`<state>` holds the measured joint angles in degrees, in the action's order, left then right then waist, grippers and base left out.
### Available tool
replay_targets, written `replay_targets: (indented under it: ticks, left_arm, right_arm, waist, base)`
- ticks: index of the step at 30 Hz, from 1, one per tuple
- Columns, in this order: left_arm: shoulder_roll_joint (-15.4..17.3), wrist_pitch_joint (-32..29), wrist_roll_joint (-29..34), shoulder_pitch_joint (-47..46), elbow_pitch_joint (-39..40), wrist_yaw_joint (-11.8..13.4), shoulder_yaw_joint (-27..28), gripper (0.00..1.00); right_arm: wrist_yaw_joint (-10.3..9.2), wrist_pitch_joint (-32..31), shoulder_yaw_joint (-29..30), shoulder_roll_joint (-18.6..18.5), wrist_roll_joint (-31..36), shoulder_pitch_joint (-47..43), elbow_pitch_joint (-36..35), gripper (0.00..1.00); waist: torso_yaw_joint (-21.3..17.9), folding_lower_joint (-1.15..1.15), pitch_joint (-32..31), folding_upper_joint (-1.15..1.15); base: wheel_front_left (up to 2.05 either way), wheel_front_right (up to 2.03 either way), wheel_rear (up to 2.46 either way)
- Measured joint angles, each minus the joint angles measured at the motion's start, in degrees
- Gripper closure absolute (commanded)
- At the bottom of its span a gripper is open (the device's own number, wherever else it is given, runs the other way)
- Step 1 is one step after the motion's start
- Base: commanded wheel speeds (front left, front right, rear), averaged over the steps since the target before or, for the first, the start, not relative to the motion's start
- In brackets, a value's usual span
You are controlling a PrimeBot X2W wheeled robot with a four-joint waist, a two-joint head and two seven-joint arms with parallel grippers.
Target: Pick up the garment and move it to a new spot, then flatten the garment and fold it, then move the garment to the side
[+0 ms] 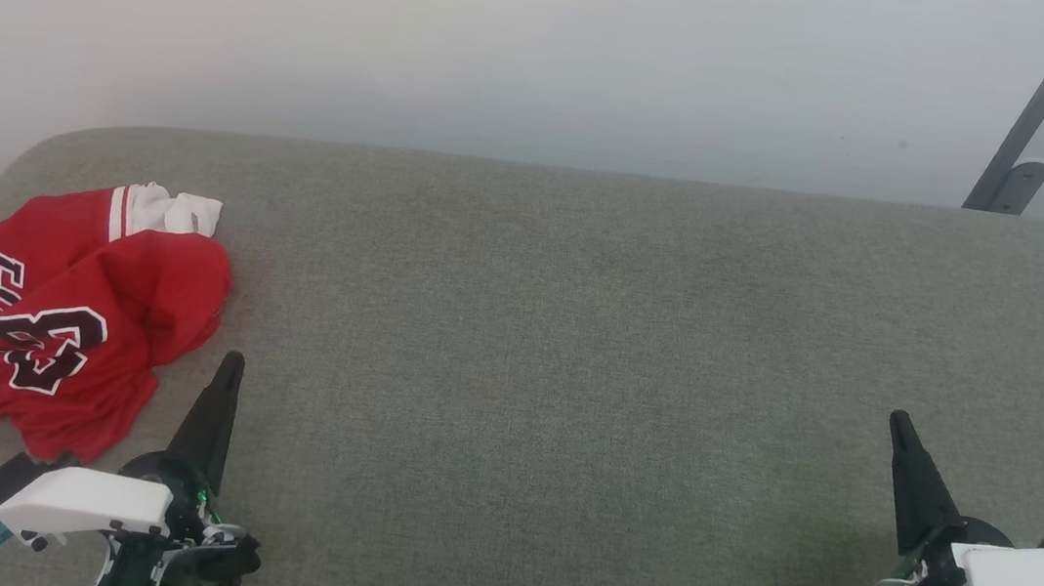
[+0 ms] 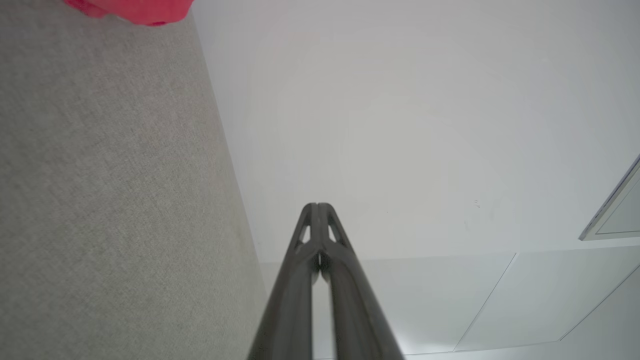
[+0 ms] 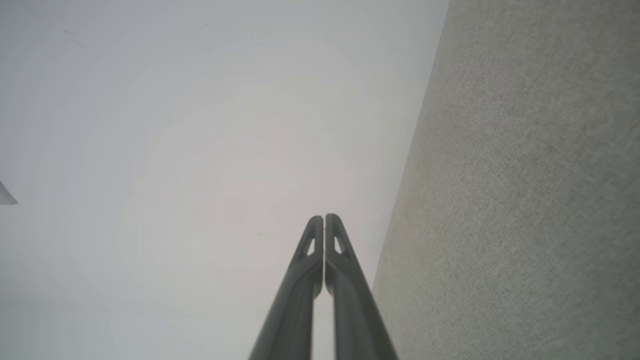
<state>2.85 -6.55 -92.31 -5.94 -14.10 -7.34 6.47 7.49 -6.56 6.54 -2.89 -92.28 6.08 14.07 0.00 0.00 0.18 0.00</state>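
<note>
The shirt lies crumpled at the far left of the grey cushion, red with white sleeves (black number showing on top). Just beside its near edge is the left gripper, fingers pressed together and empty. Well apart on the right, the right gripper has its tips together too, holding nothing.

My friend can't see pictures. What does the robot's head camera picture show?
A crumpled red jersey with white sleeves lies at the left end of a grey fabric surface. The left gripper is close beside it and the right gripper far off at the lower right, both with jaws shut, holding nothing.
</note>
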Motion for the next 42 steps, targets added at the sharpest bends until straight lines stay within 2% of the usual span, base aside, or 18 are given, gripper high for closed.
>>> replay_targets:
  ticks: [2,3,9,21,26,34,42]
  left_arm:
    - [0.0,0.0,0.0,0.0,0.0,0.0,0.0,1.0]
    - [0.0,0.0,0.0,0.1,-0.1,0.0,0.0,0.0]
    - [-0.4,0.1,0.0,2.8,-2.9,0.3,-0.3,0.0]
    - [0.0,3.4,1.5,3.1,1.0,2.9,-2.2,0.0]
    - [0.9,4.7,5.7,3.3,2.2,4.7,-2.9,0.0]
    - [3.4,6.6,15.7,3.4,3.3,8.0,-4.8,0.0]
    - [6.3,8.3,23.6,3.4,3.7,10.2,-6.4,0.0]
  right_arm:
    - [0.0,0.0,0.0,0.0,0.0,0.0,0.0,1.0]
    - [0.0,0.0,0.0,0.0,0.0,-0.1,0.1,0.0]
    - [-0.01,0.1,-0.3,0.3,0.0,-2.9,3.0,0.0]
    - [-0.01,3.1,-3.2,-0.2,3.3,-2.2,2.6,0.0]
    - [-0.01,4.4,-4.5,-1.1,6.8,-1.7,2.7,0.0]
    - [-0.01,5.6,-5.6,-2.6,15.5,-0.5,3.7,0.0]
    - [-0.01,5.6,-6.1,-3.8,23.9,0.4,3.8,0.0]
  waist:
    - [0.0,0.0,0.0,0.0]
    - [0.0,0.0,0.0,0.0]
    - [0.0,0.0,0.0,0.0]
    - [-0.1,0.0,0.0,0.0]
    - [-0.1,0.0,0.0,0.0]
    - [-0.2,0.0,0.0,0.0]
    - [-0.2,0.0,0.0,0.0]
  base:
    - [0.0,0.0,0.0]
    - [0.0,0.0,0.0]
    - [0.0,0.0,0.0]
    - [0.0,0.0,0.0]
    - [0.0,0.0,0.0]
    - [0.0,0.0,0.0]
    - [0.0,0.0,0.0]
